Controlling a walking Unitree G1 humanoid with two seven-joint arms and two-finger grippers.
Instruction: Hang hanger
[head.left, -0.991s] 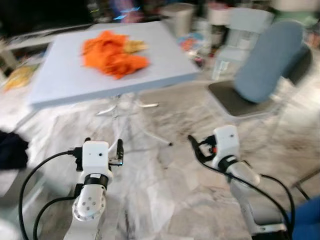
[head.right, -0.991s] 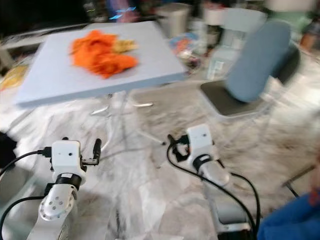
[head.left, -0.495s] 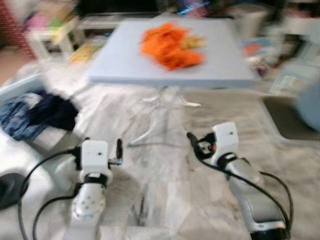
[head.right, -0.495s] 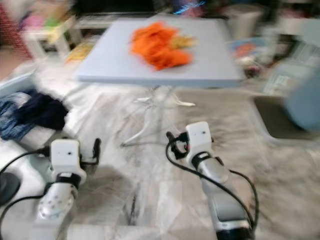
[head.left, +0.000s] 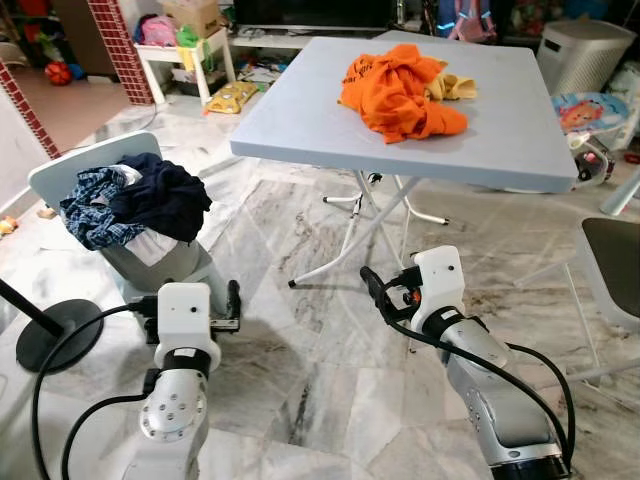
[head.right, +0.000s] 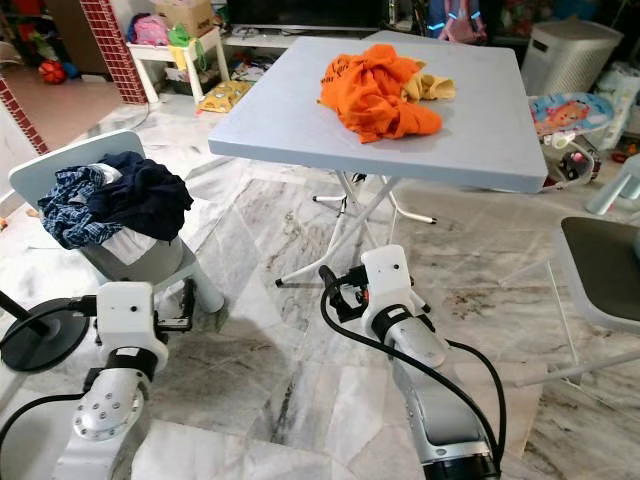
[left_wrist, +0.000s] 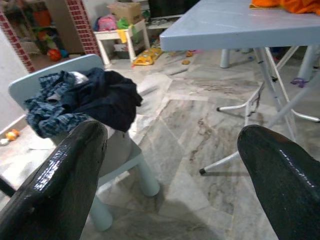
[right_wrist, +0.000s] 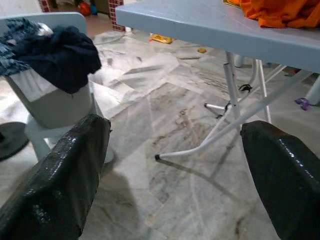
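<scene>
An orange garment lies bunched on the far part of a grey folding table, with a small yellow cloth beside it. My left gripper hangs low over the marble floor, open, with nothing between its fingers. It faces a small pale chair heaped with dark blue clothes. The right gripper is also open and empty. It is held low before the table's white legs.
A black round stand base sits on the floor at my left. A dark-seated chair stands at the right edge. A white appliance, toys and low shelves crowd the back. Marble floor lies between my arms.
The camera has swung left and the blur has cleared: the table now sits to the right and the clothes chair has come into view. Both arms have turned with the camera.
</scene>
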